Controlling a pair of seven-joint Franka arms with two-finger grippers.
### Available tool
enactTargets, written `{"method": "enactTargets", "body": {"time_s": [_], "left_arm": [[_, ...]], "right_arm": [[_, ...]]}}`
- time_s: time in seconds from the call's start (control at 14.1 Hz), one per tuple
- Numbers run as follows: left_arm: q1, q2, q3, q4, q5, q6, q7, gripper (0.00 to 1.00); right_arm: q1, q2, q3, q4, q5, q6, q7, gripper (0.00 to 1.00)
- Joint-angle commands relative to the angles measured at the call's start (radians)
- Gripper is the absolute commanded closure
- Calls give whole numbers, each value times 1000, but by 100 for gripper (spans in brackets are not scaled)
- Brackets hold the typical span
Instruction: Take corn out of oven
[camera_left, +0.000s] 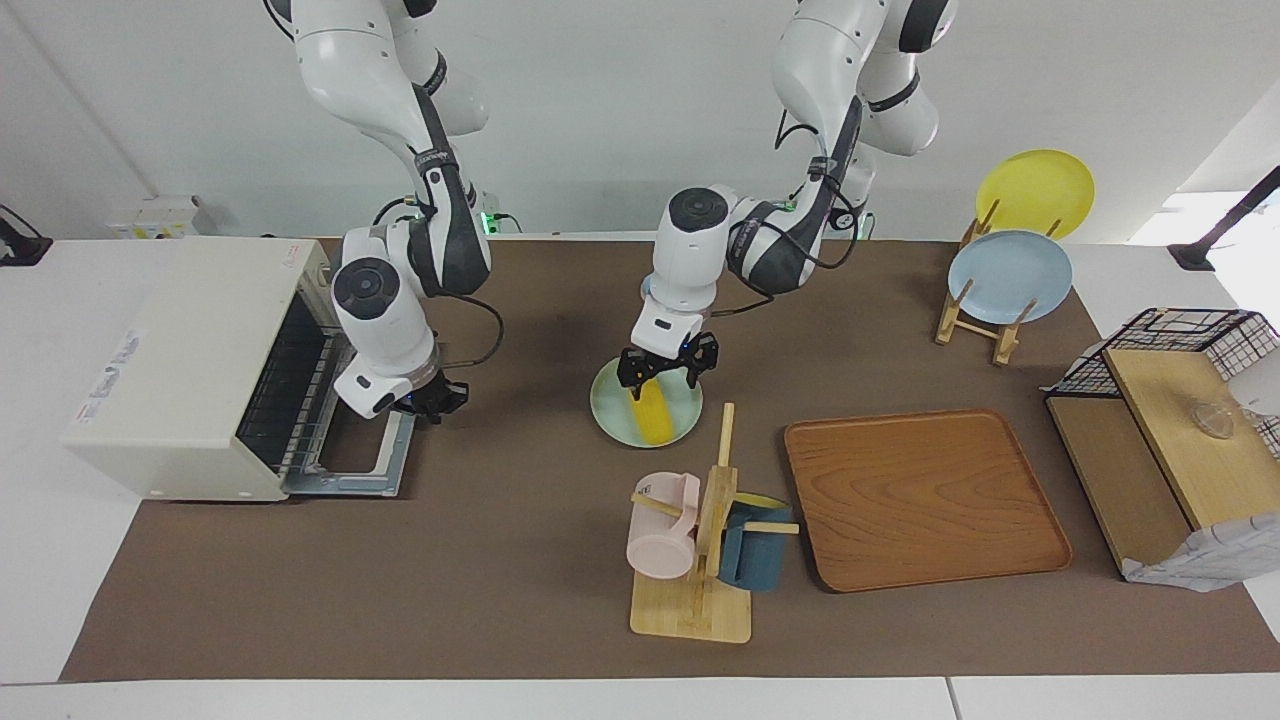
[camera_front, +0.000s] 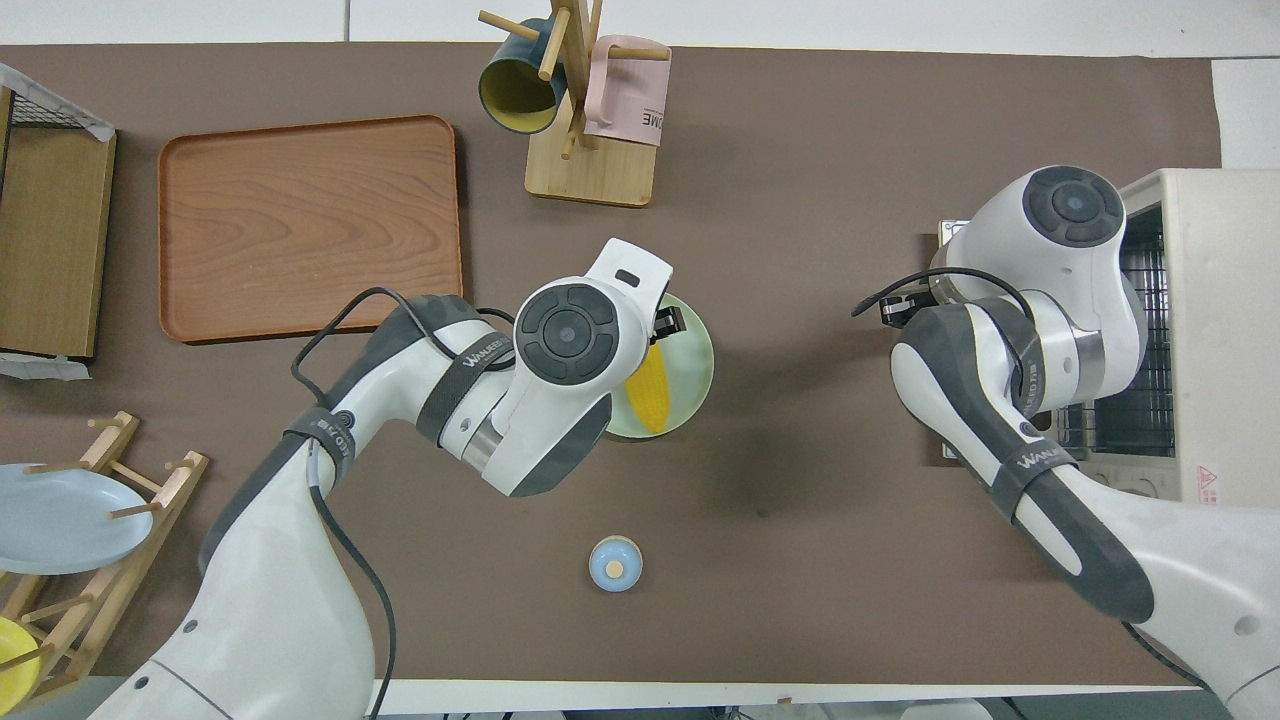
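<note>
The yellow corn (camera_left: 655, 415) lies on a pale green plate (camera_left: 612, 412) mid-table; it also shows in the overhead view (camera_front: 650, 390). My left gripper (camera_left: 665, 372) is open, low over the plate, with its fingers above the corn's end farther from the robots. The cream-white oven (camera_left: 190, 360) stands at the right arm's end of the table, its door (camera_left: 375, 470) folded down flat and its wire rack bare. My right gripper (camera_left: 432, 400) hangs over the open door in front of the oven. In the overhead view the oven (camera_front: 1190, 250) is partly covered by the right arm.
A wooden tray (camera_left: 925, 500) and a mug tree (camera_left: 700, 540) with a pink and a blue mug stand farther from the robots than the plate. A plate rack (camera_left: 1005, 280), a black wire basket (camera_left: 1170, 350) and a wooden shelf are at the left arm's end. A small blue round object (camera_front: 615, 563) sits near the robots.
</note>
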Motion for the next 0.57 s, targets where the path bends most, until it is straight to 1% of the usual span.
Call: {"method": "enactTargets", "body": {"time_s": [0.0,0.07,0.14,0.21,0.35,0.43,0.5], "left_arm": [[-26,49,19,15,10,50,-61,45],[-26,47,19,16,10,14,-72,92],[-27,47,19,22,10,-6,-73,99],[-26,46,21,33,7,-31,-73,100],[-12,47,27,129,7,-156,-90,100],[0,35,37,162,7,-234,-82,100],[44,-18,53,157,12,-299,-70,100]], "right_arm": [[-18,0,11,-20,-38,19,-5,98],[-19,4,11,-20,-48,30,-7,98],[-26,5,11,-22,-64,39,-7,97],[-36,10,11,-22,-68,39,-7,97],[-41,14,11,-22,-68,41,-7,97],[-41,14,11,-22,-68,39,-8,97],[-41,14,11,-20,-74,39,-10,97]]}}
